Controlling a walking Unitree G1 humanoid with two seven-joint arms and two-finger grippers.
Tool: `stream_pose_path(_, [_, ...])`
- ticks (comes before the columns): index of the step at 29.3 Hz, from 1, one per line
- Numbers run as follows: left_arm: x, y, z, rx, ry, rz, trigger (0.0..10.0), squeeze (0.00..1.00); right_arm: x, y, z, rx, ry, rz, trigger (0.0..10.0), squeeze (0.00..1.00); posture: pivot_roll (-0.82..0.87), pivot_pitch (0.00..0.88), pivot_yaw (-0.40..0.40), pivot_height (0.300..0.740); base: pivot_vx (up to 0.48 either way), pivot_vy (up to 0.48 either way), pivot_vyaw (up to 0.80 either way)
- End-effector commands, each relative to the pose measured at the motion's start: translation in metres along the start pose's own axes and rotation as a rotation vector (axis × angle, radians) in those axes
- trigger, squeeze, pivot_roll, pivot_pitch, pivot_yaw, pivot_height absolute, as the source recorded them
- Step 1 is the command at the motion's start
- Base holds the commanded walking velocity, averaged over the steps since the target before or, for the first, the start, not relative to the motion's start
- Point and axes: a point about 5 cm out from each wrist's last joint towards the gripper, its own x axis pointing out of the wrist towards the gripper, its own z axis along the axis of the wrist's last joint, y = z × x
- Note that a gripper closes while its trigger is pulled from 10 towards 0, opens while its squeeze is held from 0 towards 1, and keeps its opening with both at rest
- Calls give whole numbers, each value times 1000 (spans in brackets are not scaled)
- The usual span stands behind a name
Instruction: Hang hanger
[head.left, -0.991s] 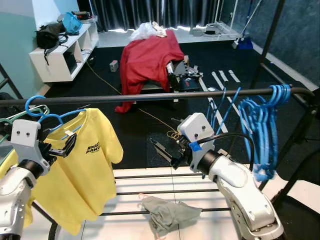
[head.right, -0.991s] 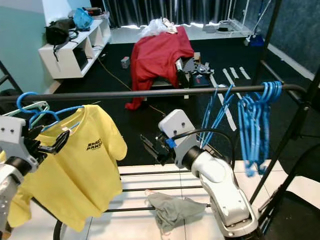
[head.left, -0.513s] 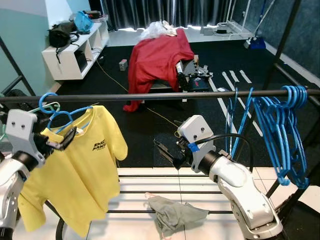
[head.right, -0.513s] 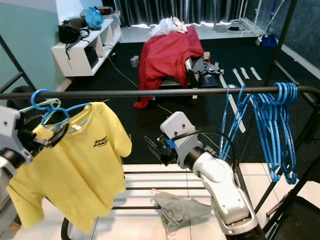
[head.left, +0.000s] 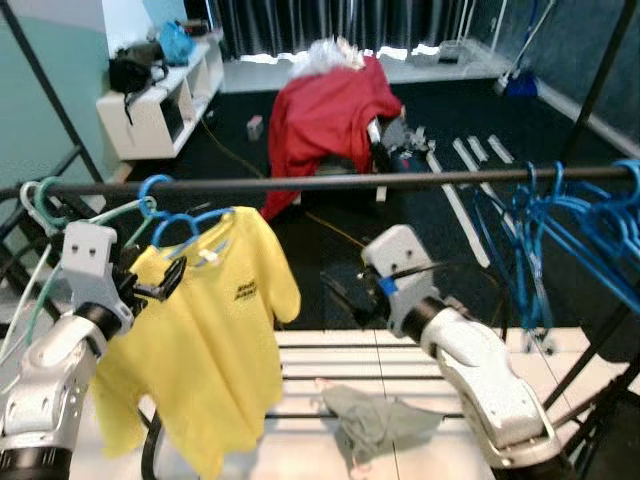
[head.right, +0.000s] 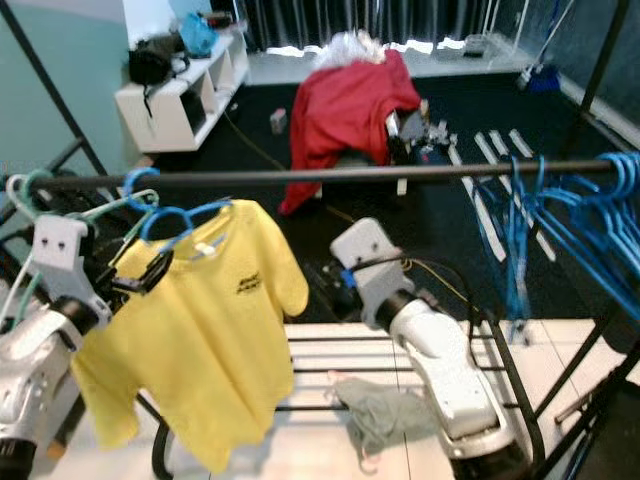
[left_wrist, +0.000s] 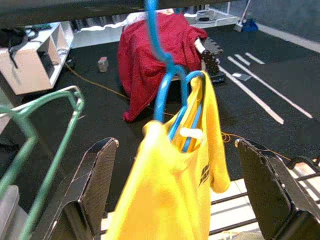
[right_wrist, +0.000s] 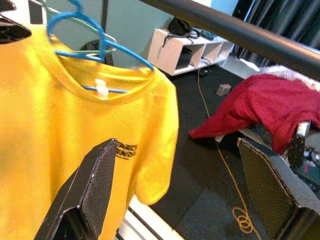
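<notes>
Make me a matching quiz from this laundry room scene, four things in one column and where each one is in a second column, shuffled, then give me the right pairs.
Things
1. yellow T-shirt
2. red cloth
3. grey garment
4. bunch of empty blue hangers

Places
A. lying on the low rack bars, below the right arm
B. on the rail's right end
C. draped over something on the dark floor, far behind the rail
D. on a blue hanger hooked over the rail, beside the left tool

Pairs: 1-D, 2-C, 3-A, 4-B
</notes>
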Motion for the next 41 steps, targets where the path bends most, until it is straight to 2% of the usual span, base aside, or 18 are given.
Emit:
stream_pose_path(1, [0, -3, 0, -2, -2, -24, 10000, 0, -1, 0, -2, 1, 8, 0, 10000, 0, -110, 0, 38, 740, 0, 0, 0])
stream_pose_path(6, [1, -1, 2, 1, -9, -32, 10000, 0, -1, 0, -3, 0, 10, 1, 10000, 0, -111, 0, 37, 740, 0, 0, 0])
stream_pose_path(10, [2, -5, 7, -6, -28, -110, 10000, 0, -1, 1, -4, -2, 15, 6, 10000, 0, -113, 0, 40, 740, 0, 0, 0])
stream_pose_path(12, [5, -20, 12, -28, -48, -257, 10000, 0, 0, 1, -4, -8, 16, 9, 10000, 0, -110, 0, 36, 740, 0, 0, 0])
stream_pose_path(13, [5, -20, 12, -28, -48, -257, 10000, 0, 0, 1, -4, -8, 16, 9, 10000, 0, -110, 0, 36, 740, 0, 0, 0])
stream_pose_path(14, [8, -29, 15, -34, -53, -337, 10000, 0, 0, 0, -5, -2, 21, 9, 10000, 0, -111, 0, 35, 740, 0, 0, 0])
stream_pose_path(16, [8, -29, 15, -34, -53, -337, 10000, 0, 0, 0, -5, -2, 21, 9, 10000, 0, -111, 0, 35, 740, 0, 0, 0])
stream_pose_path(18, [18, -47, 18, -34, -58, -431, 10000, 0, 1, -1, -6, 10, 31, 4, 10000, 0, -116, 0, 36, 740, 0, 0, -662])
stream_pose_path(20, [22, -53, 17, -34, -61, -449, 10000, 0, 0, -1, -6, 6, 31, -1, 10000, 0, -121, 0, 39, 740, 0, 0, -262])
stream_pose_path(23, [28, -57, 14, -12, -57, -431, 10000, 0, -1, 0, -6, 2, 28, -6, 10000, 0, -137, 0, 45, 740, 0, 0, 0])
stream_pose_path(25, [31, -52, 9, 50, -30, -383, 10000, 0, -2, 1, -6, 0, 28, -6, 10000, 0, -138, 0, 46, 740, 0, 0, 0])
stream_pose_path(27, [33, -41, 4, 83, -15, -317, 10000, 0, -3, 0, -5, -1, 25, -4, 10000, 0, -144, 0, 49, 740, 0, 0, 0])
stream_pose_path(29, [34, -38, 3, 86, -14, -303, 10000, 0, -4, 0, -5, -1, 24, -4, 10000, 0, -144, 0, 49, 740, 0, 0, 0])
stream_pose_path(30, [36, -29, 7, 90, -26, -253, 10000, 0, -5, -2, -5, -4, 24, -5, 10000, 0, -146, 0, 49, 740, 0, 0, 0])
stream_pose_path(33, [37, -22, 11, 96, -40, -215, 10000, 0, -6, -4, -5, -5, 23, -6, 10000, 0, -148, 0, 51, 740, 0, 0, 0])
stream_pose_path(37, [41, -2, 14, 133, -26, -98, 10000, 0, -7, -5, -5, -12, 29, -6, 10000, 0, -152, 0, 51, 740, 0, 0, 0])
stream_pose_path(41, [42, -1, 11, 127, -17, -90, 10000, 0, -8, -4, -5, -12, 32, -4, 10000, 0, -152, 0, 50, 740, 0, 0, 0])
